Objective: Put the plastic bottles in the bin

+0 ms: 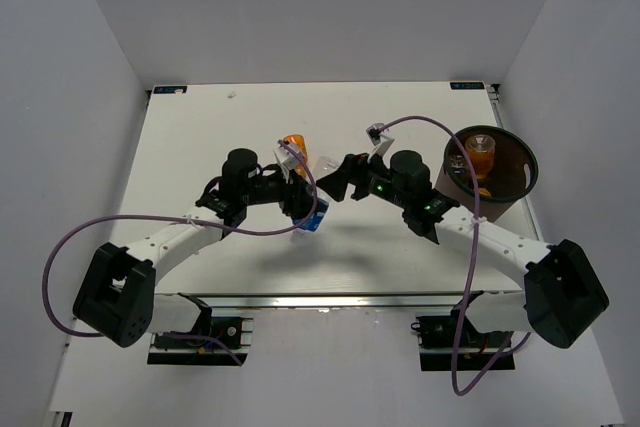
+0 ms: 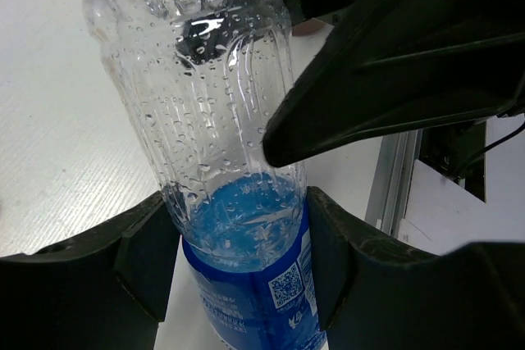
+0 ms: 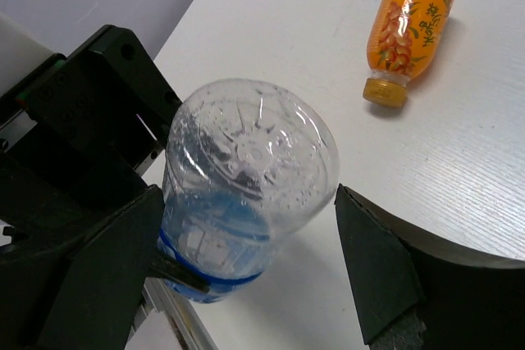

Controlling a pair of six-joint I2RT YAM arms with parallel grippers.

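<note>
**Hand-over in the air, bin partly filled**

The task is looking about half done, as far as I am able to judge. The bin (image 1: 490, 162) is standing at the right side of the worktop (image 1: 200, 147), near the right arm. One orange bottle (image 1: 482, 152) is sitting inside it. Beside that one a clear shape (image 1: 456, 161) is showing, probably one more bottle, but it is too small for me to be sure.

The blue-label bottle (image 2: 221, 137) is hanging above the middle of the worktop, between the two arms. The left fingers (image 1: 303, 201) are closing tightly on its labelled part and are carrying it. The right fingers (image 1: 338, 182) are standing wide open around its clear bottom end. One is just beside the plastic, the other is apart from it, and they are holding nothing. I am reading this as a passing from the left arm to the right arm, because the bin is on the right.

A second orange bottle (image 3: 406, 34) is lying on its side on the worktop, beyond the grippers, waiting for its turn. Any further bottle I am not finding in these views.

The worktop is white, matte and finely textured. Plain white walls (image 1: 300, 7) are enclosing it on three sides. A metal rail (image 1: 330, 302) is running along the near edge, and purple cables (image 1: 60, 247) are looping from both arms.
</note>
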